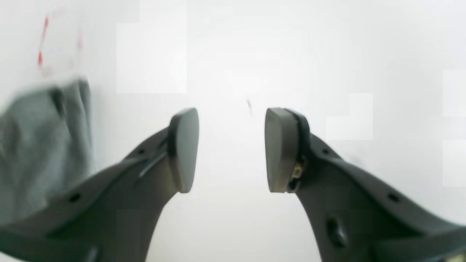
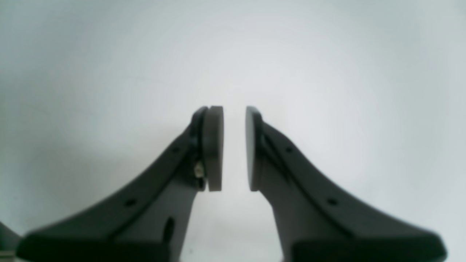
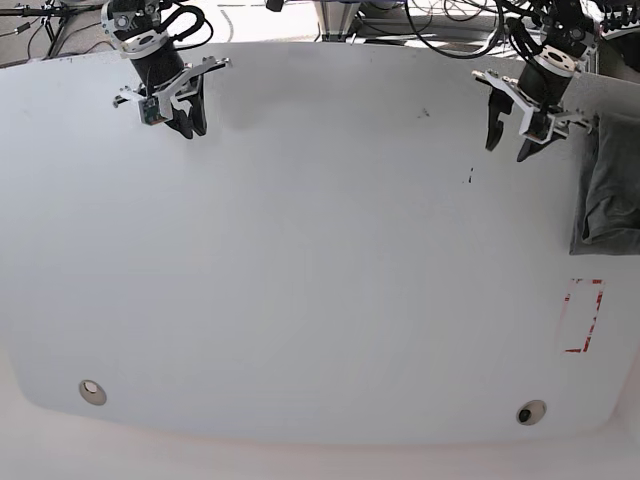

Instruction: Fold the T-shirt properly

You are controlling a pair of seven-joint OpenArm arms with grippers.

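The T-shirt (image 3: 610,185) is a dark grey folded bundle at the table's far right edge. It also shows blurred at the left of the left wrist view (image 1: 40,145). My left gripper (image 3: 506,150) hangs over the table just left of the shirt, apart from it. In the left wrist view this gripper (image 1: 231,149) is part open and empty over bare white table. My right gripper (image 3: 188,128) is at the far left back of the table. In the right wrist view it (image 2: 234,149) is empty, its jaws a narrow gap apart.
The white table (image 3: 320,260) carries a red taped rectangle (image 3: 583,316) at the right, in front of the shirt, and two round holes near the front edge (image 3: 92,391) (image 3: 530,412). Cables and frame parts (image 3: 340,15) run behind the back edge.
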